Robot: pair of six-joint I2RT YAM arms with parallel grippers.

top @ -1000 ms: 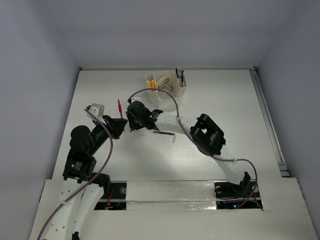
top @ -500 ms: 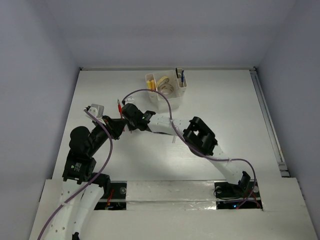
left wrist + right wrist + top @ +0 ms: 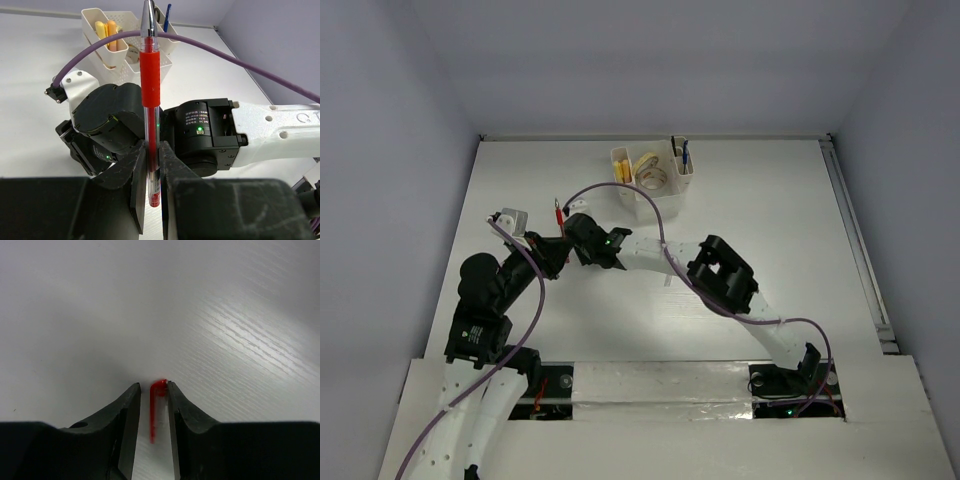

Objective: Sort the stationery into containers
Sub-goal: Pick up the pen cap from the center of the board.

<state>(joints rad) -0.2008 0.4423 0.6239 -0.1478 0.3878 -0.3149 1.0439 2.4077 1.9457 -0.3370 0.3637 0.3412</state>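
White links (image 3: 280, 125), black joint housings (image 3: 110, 115), thick purple cable (image 3: 200, 47), green LED (image 3: 199, 128), black wedge-shaped fingers (image 3: 120, 415).

The top camera looks down over the whole worktop (image 3: 770, 200). Both wrist cameras sit close, only the left one on the red pen (image 3: 149, 100).

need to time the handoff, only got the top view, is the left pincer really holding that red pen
observer: yes. The left wrist view shows the left pincer shut on the pen near its lower end, tip pointing away towards the organizer.
operator: ok and has the right pincer got it
observer: not clamped. The right wrist view shows a red piece, not the same pen, inside the right pincer, with a gap showing beside it.
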